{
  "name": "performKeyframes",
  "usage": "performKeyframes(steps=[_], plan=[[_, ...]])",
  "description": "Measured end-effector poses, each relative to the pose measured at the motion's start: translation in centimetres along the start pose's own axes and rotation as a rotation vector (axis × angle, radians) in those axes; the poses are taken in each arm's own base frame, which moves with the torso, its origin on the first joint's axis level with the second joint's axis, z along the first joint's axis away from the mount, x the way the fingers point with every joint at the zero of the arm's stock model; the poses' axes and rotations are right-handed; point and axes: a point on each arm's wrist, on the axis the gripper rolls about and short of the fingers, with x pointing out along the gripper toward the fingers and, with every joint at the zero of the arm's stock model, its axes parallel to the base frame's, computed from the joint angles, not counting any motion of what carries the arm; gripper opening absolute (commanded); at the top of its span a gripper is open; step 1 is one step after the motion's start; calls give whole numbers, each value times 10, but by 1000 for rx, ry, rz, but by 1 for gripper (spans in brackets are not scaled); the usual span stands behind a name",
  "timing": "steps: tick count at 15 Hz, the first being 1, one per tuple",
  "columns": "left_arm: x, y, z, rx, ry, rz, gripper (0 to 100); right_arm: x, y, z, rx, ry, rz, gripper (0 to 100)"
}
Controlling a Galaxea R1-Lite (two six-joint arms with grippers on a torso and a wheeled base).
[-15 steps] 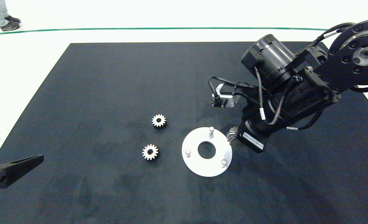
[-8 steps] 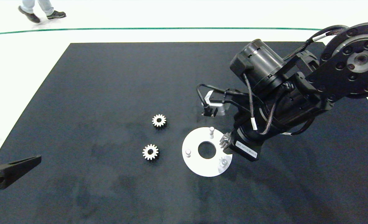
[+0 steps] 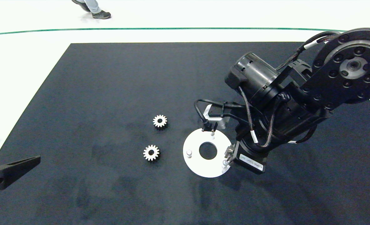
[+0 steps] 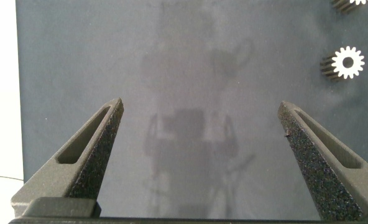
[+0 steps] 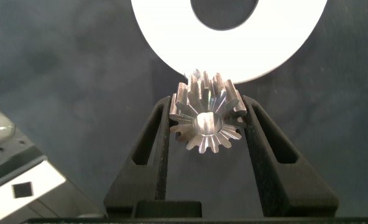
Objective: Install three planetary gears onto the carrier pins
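Right gripper [image 5: 206,124] clamped on a gear [image 5: 204,115], at the disc [image 3: 194,162] rim by the near-right pin [image 3: 225,162]. Risk: bore misaligned, gear jams or tilts. Two gears [image 3: 159,121] lie left of disc. Left gripper [image 4: 202,155] open, parked.

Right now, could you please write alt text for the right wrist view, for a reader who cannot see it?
The right hand grips a small silver gear between its two fingers, at the edge of a white disc with a large centre hole. The disc lies on a dark mat.
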Motion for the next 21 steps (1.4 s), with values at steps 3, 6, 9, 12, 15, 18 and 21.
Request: performKeyframes(steps=[3, 6, 9, 12, 15, 18, 21], plan=[[-4, 0, 2, -20, -32, -16, 100, 5, 1, 1, -7, 18, 4, 25], [-11, -1, 3, -44, -70, -47, 100, 11, 4, 1, -16, 41, 8, 25], [-14, -1, 4, -43, -85, -48, 100, 18, 6, 2, -22, 64, 0, 25], [-16, -1, 4, -43, -92, -48, 100, 24, 5, 6, -21, 62, -3, 25], [-17, -1, 4, -41, -94, -49, 100, 28, 4, 12, -25, 54, -28, 25], [-17, -1, 4, -40, -95, -50, 100, 32, 9, 17, -38, 52, -23, 25], [-17, -1, 4, -39, -95, -50, 100, 35, 14, 19, -55, 64, -10, 25]])
